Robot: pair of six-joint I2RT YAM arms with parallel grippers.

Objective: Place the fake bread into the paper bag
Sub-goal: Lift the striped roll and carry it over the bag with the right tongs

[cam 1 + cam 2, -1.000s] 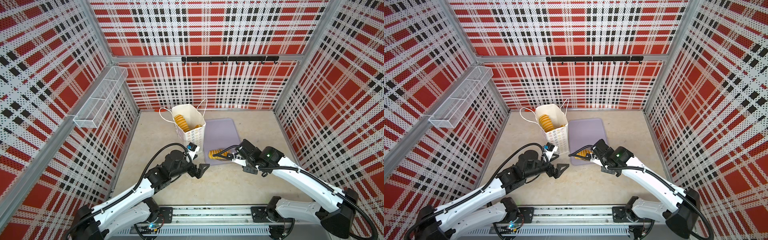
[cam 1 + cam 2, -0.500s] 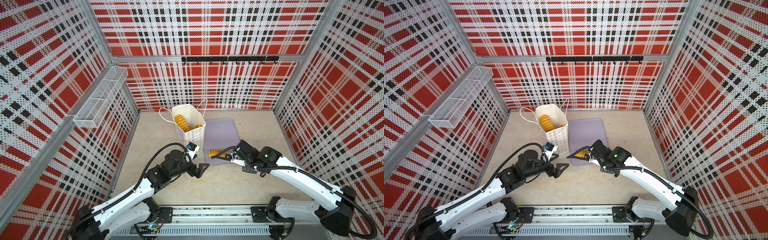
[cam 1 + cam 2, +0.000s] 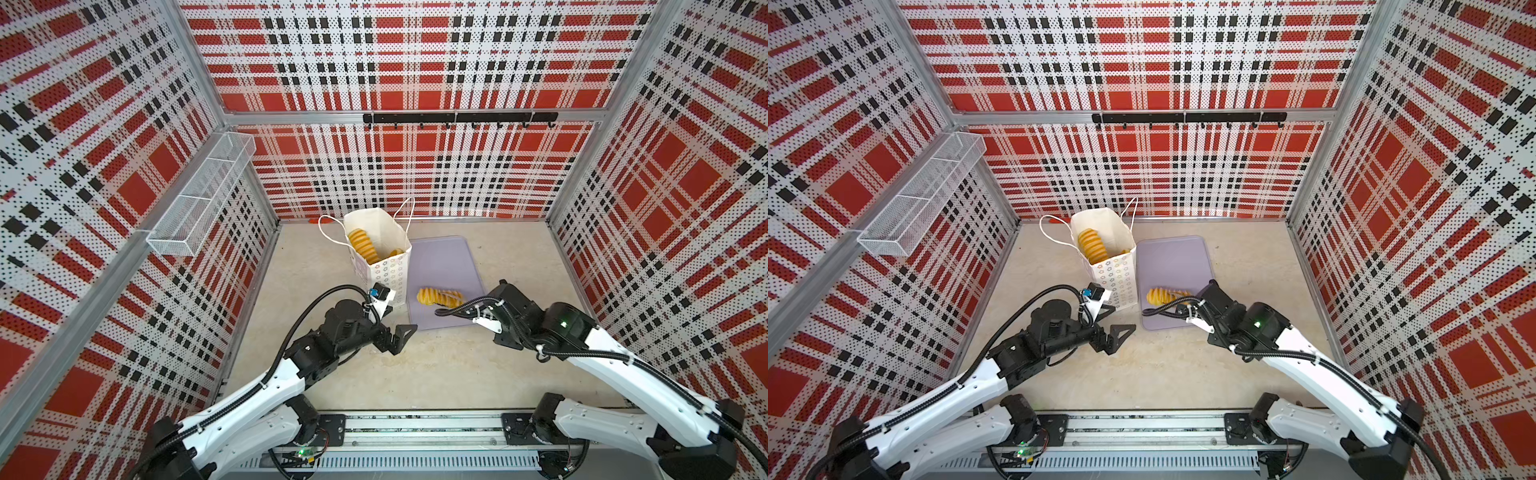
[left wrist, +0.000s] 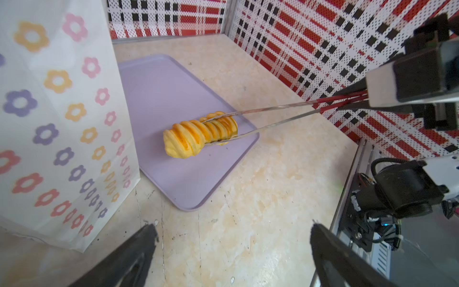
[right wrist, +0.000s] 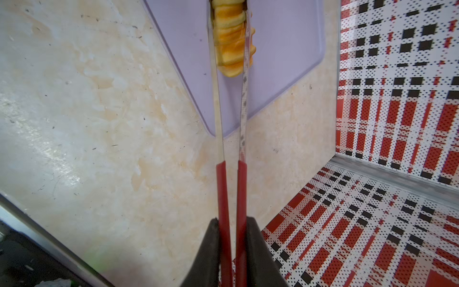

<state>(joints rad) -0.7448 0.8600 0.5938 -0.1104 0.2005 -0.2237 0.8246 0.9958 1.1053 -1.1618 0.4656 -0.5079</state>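
One loaf on tray, pinched at its right end by tongs squeezed in right gripper; glossy ribs may pivot out on lift. Left gripper gapes empty near paper bag.

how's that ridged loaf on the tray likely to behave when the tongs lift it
The ridged loaf looks glossy, so it may slip between the thin metal tongs. They flank only part of it, so the free end may dip. Its rounded shape could roll on the tray.

The paper bag hides most of the fake bread inside
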